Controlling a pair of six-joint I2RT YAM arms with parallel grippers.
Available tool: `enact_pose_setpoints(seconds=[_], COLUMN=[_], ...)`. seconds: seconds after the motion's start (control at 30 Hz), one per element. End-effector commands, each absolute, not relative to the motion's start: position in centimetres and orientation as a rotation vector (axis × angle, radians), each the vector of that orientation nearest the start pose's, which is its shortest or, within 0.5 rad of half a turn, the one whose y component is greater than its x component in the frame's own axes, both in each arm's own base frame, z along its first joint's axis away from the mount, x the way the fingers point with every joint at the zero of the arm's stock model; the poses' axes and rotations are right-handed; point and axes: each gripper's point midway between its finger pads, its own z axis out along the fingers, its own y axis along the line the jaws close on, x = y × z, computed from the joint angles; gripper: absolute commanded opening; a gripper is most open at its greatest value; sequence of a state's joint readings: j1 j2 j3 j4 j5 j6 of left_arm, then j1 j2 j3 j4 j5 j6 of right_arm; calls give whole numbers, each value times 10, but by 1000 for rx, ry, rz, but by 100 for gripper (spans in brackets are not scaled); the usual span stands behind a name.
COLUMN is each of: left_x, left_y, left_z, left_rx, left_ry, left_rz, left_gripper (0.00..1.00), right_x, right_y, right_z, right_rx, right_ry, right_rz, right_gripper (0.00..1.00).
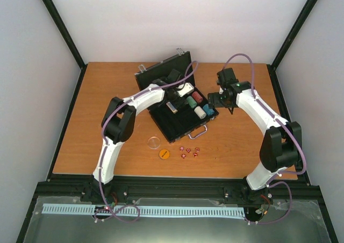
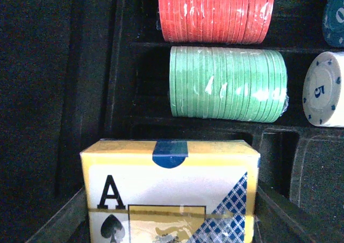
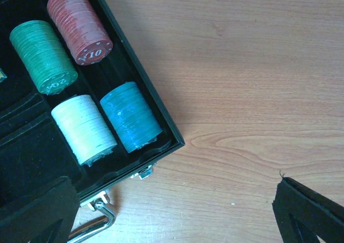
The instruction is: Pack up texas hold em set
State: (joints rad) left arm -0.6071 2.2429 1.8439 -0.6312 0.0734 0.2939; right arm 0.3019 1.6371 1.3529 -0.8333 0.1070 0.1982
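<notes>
The black briefcase [image 1: 177, 122] lies open mid-table with its lid up at the back. Red [image 1: 198, 98], green [image 1: 191, 104], white [image 1: 200, 112] and blue [image 1: 208, 112] chip stacks lie in its slots. They also show in the right wrist view: red [image 3: 78, 25], green [image 3: 43, 55], white [image 3: 83, 127], blue [image 3: 130, 115]. My left gripper [image 1: 173, 104] is over the case, shut on the blue-white card box [image 2: 169, 194], which is low over a card compartment. My right gripper [image 3: 172, 216] is open and empty, over the table beside the case's right corner.
Small red dice [image 1: 189, 152], an orange disc [image 1: 164, 154] and a clear disc [image 1: 153, 142] lie on the wooden table in front of the case. The silver handle [image 3: 91, 229] sticks out from the case's front edge. Black frame posts stand at the table's corners.
</notes>
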Motion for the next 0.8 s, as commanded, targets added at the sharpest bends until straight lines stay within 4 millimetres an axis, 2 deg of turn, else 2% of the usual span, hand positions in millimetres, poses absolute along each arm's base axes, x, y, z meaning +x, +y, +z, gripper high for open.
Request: enact_pose_setpoints(seconds=[0.0,0.03,0.1,0.13,0.2,0.33,0.53,0.77], left_x=[462,462,461,461,461,464,464,460], left_y=[-345,-346,-348,-348,-348,-346,-341,-329], left_z=[92,90,88,88,89,89,96,130], left_rx=[1187,1187,1186,1184,1175,1155,1122,1021], left_ry=[2246,2250,2253,2254,2255,2260,2267,2278], left_rz=[-244,-249,-264,-268,-271,-248,-230,-209], left_gripper=[34,39,66,73,84,99,100,100], right_x=[388,387,386,386,386,385,380,375], right_y=[93,92,91,90,90,92,92,101], right_z=[143,142,140,139,138,135,133,136], right_rx=[-97,-96,-95,-93,-89,-89,-88,-123], right_ry=[2665,2668,2675,2676,2679,2687,2686,2683], right_rz=[-13,-15,-18,-18,-16,0,14,91], right_gripper=[100,100,100,100,100,100,100,100])
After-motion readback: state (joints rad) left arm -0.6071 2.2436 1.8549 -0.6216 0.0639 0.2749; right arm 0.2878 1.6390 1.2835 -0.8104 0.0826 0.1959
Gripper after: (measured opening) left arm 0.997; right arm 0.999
